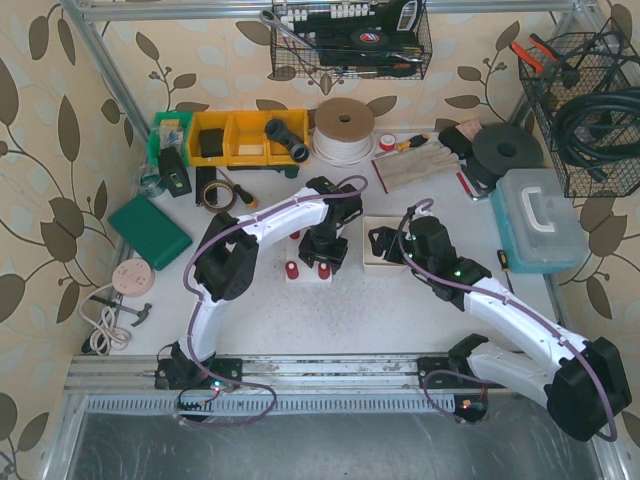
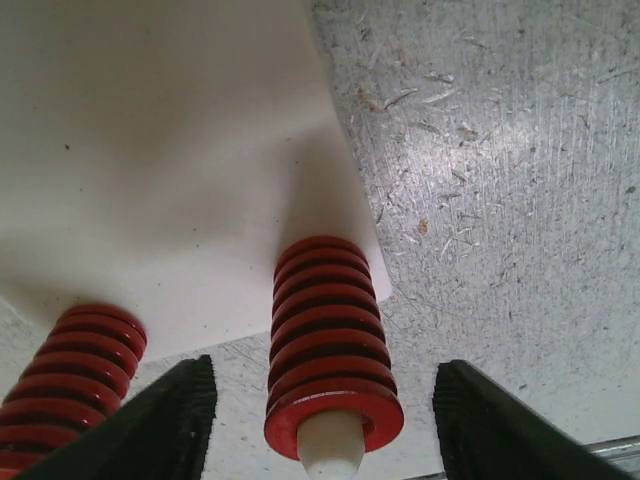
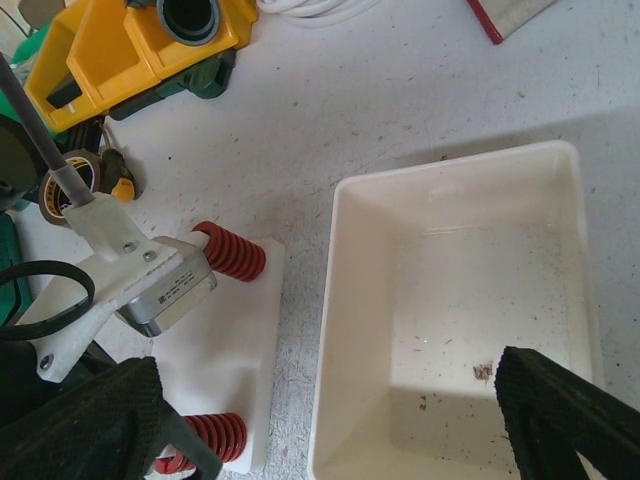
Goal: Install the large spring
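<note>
A large red spring [image 2: 328, 350] stands upright over a white peg on the white base plate [image 2: 150, 150]. My left gripper [image 2: 335, 420] is open around it, with a gap between the spring and each black finger [image 2: 175, 420]. A second red spring [image 2: 75, 365] stands to its left on the same plate. From above, the left gripper [image 1: 325, 250] hangs over the plate [image 1: 307, 272]. My right gripper [image 3: 330, 425] is open over the white tray [image 3: 340, 330], holding nothing. In the right wrist view the large spring and one at the back show on the plate [image 3: 225, 350].
The white tray [image 1: 372, 262] sits just right of the plate. Yellow bins [image 1: 235, 138], a tape roll [image 1: 213, 193], a white cord spool [image 1: 344, 128] and a green pad [image 1: 150, 232] lie at the back left. A pale blue case [image 1: 538, 220] stands at the right.
</note>
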Available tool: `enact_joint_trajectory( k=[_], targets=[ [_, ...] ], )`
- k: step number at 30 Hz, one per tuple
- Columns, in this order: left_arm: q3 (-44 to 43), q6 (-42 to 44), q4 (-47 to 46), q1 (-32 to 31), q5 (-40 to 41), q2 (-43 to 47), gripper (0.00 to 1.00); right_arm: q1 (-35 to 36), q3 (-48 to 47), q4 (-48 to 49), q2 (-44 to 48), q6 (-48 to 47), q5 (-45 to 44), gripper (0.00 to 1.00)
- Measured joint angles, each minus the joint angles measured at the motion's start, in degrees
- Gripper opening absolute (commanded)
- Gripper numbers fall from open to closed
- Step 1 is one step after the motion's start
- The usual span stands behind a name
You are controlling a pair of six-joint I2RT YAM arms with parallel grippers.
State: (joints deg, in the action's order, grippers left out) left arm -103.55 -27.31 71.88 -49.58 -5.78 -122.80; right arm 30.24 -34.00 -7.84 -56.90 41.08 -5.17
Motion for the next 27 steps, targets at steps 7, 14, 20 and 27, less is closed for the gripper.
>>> enact_joint_trajectory(
  k=[7, 14, 20, 27],
  targets=[
    [-0.3, 0.2, -1.4, 0.0, 0.5, 0.3, 0.77, 0.0, 0.0, -0.1, 1.4, -0.2, -0.3, 0.93],
    [1.8, -0.2, -6.6, 0.0, 1.7, 9.4, 0.80, 0.0, -3.7, -9.1, 3.0, -2.0, -4.9, 1.00],
    [18.8, 0.2, -21.1, 0.0, 11.6, 37.5, 0.82, -0.4, -11.6, -15.1, 7.6, -8.4, -19.7, 1.00],
    [43.7, 6.5, -40.9, 2.7, 33.9, 66.3, 0.83, -1.8, -2.8, -6.3, 13.7, -22.0, -41.9, 1.00]
  ],
)
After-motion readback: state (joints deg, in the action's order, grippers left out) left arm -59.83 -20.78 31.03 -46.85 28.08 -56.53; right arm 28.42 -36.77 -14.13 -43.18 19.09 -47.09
